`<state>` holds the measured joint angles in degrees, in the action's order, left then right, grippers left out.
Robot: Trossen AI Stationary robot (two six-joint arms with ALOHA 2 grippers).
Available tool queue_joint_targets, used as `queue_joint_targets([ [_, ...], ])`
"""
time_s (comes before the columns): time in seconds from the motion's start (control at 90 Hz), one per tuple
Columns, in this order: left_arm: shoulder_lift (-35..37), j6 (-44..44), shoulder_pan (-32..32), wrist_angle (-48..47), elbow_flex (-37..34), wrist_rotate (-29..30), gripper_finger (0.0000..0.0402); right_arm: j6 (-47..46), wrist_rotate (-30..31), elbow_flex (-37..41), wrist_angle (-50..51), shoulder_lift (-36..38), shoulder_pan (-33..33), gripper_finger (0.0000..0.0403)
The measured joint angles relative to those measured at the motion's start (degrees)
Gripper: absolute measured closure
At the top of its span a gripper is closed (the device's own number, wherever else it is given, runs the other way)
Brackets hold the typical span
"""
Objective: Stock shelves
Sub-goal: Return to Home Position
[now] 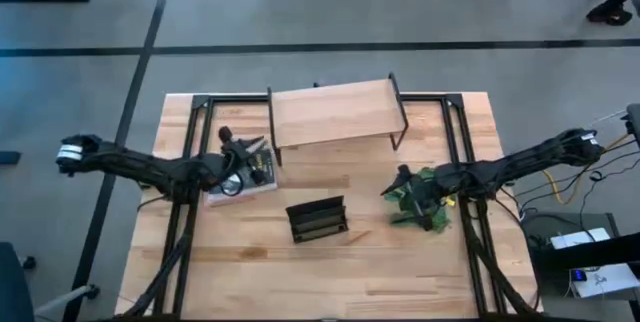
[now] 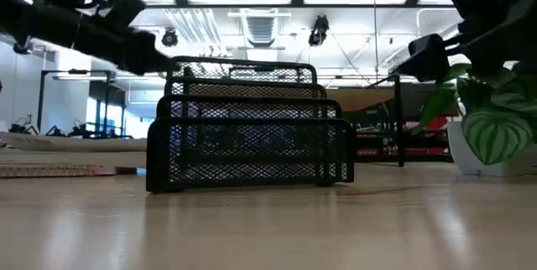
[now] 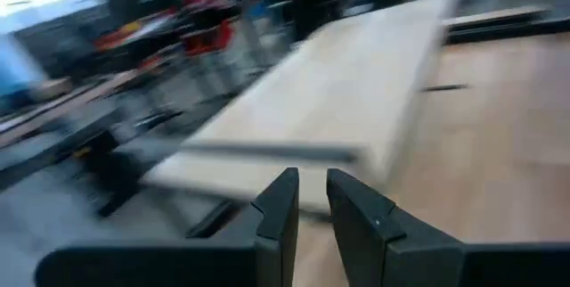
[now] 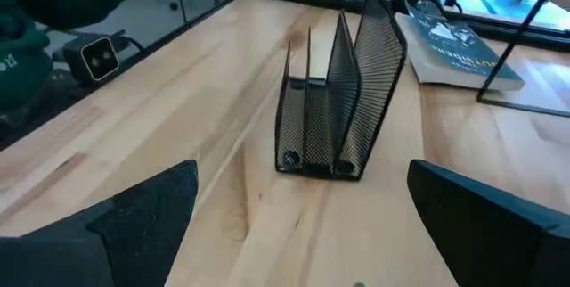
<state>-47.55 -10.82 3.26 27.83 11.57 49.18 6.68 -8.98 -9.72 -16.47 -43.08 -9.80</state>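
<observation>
Standing at the upper centre of the high view, the riser shelf (image 1: 335, 112) sits along the far edge of the tabletop (image 1: 400, 282), its light wood board bare and its thin black legs planted between the black frame rails. A broad strip of bare wood runs across the lower part of that view, from the left edge of the tabletop to the right.

One black wire mesh organizer (image 1: 318, 219) stands in the middle, well apart from everything else. One book (image 1: 248, 177) lies at centre left. One potted plant (image 1: 428, 202) with green leaves and a white pot (image 2: 487, 148) stands at centre right, clear of the right edge of the tabletop.

Two dark arms reach in, one from each side. The left fingers (image 3: 278, 211) hang over the book's upper edge, near the shelf's lower left leg. They are drawn almost together with only a thin slit between them, and they grip nothing. The right fingers (image 4: 142, 220) hover just left of the plant's leaves, spread wide with nothing in them, and point toward the organizer.

The tabletop is pale butcher-block wood. Around it lies a grey floor crossed by dark lines. The low view shows a ceiling with strip lights and ducts.
</observation>
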Motion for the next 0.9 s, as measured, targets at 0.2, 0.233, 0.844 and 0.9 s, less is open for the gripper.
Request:
queue_joint_targets([
  [0.2, 8.2, 0.0, 0.0, -0.1, -5.4, -1.3, 0.0352, -1.4, 0.0, -0.3, 9.6, 9.2, 0.0, 0.0016],
  [0.233, 9.8, 0.3, 0.0, -0.4, -6.2, -2.4, 0.0352, -1.1, 0.0, -0.3, 10.8, 10.9, 0.0, 0.0016],
  [0.844, 26.4, 14.7, 0.0, -14.1, -7.8, -30.9, 0.0352, 19.7, 0.0, -0.3, 17.7, 29.2, 0.0, 0.0016],
  [0.9, 27.7, 13.1, 0.0, -12.7, -7.8, -32.4, 0.0352, 21.3, 0.0, -0.3, 17.7, 31.1, 0.0, 0.0016],
])
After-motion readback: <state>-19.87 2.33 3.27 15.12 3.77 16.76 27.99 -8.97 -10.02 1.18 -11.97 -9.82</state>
